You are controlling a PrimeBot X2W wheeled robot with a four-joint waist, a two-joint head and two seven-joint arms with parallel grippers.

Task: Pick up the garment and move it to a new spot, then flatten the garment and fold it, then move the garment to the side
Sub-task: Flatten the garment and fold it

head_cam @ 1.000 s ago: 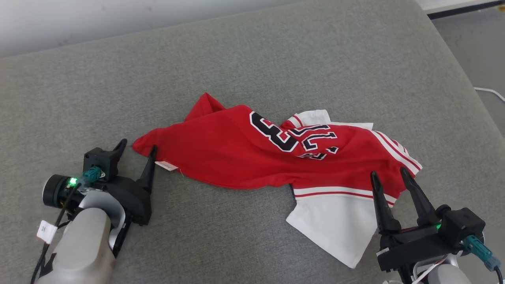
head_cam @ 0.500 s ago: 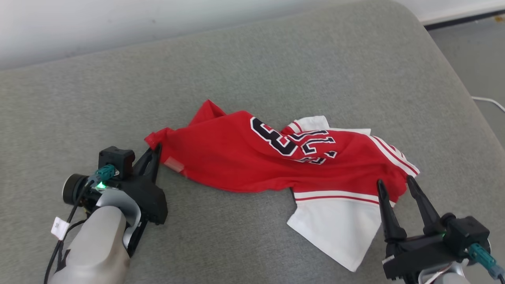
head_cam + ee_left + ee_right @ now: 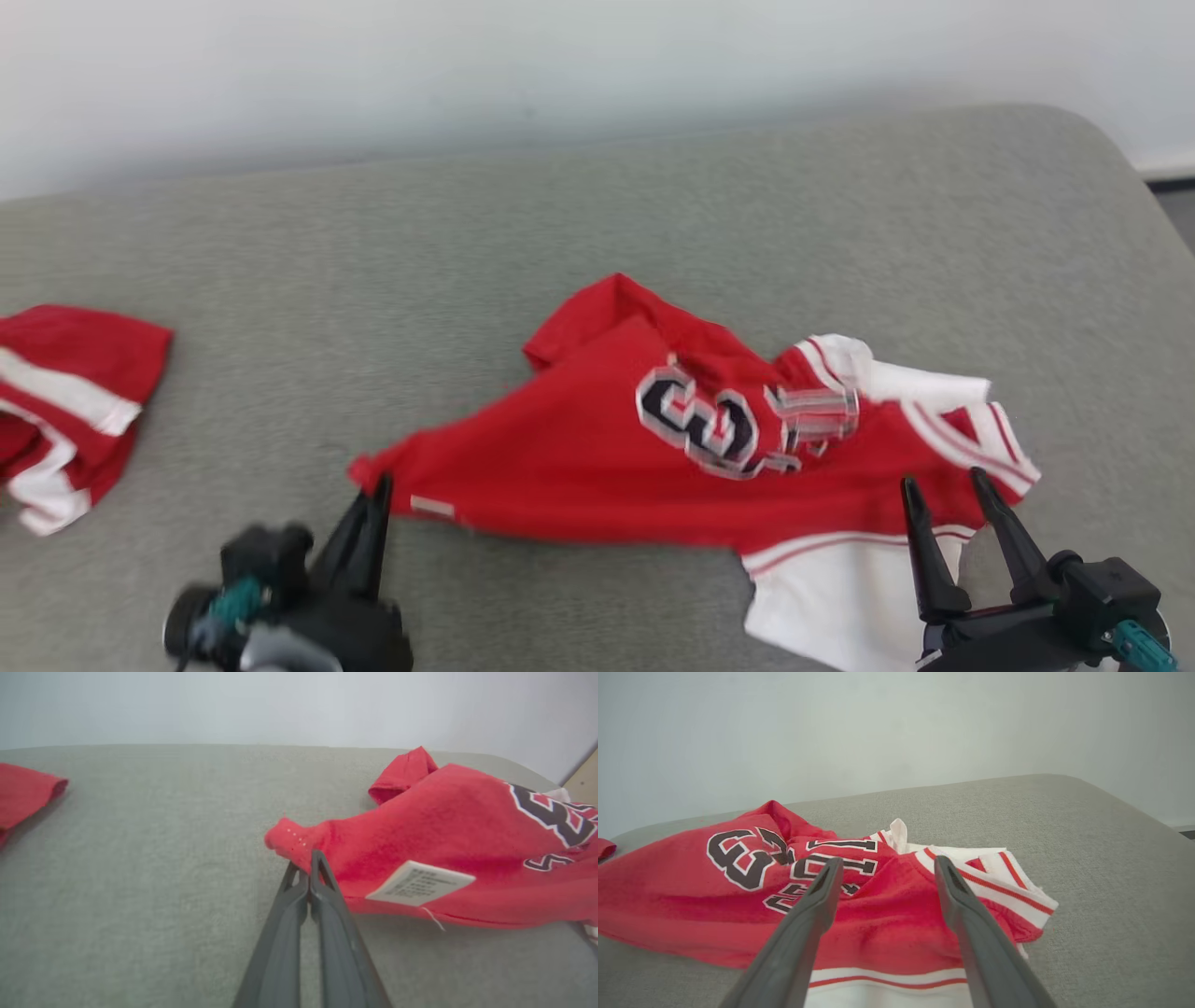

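Garment [image 3: 579, 457] corner pinched in left claw [image 3: 378, 487], right claw [image 3: 941, 478] spread, second red cloth [image 3: 75, 373] apart.

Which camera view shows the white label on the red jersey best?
The left wrist view: the white label lies large and near on the red jersey. The head view gives it as a small blurred patch. The right wrist view faces the jersey's numbered end.

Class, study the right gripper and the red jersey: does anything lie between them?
Nothing visible does. The right gripper, jaws open, points straight at the jersey, its fingers already above the red and white edge.
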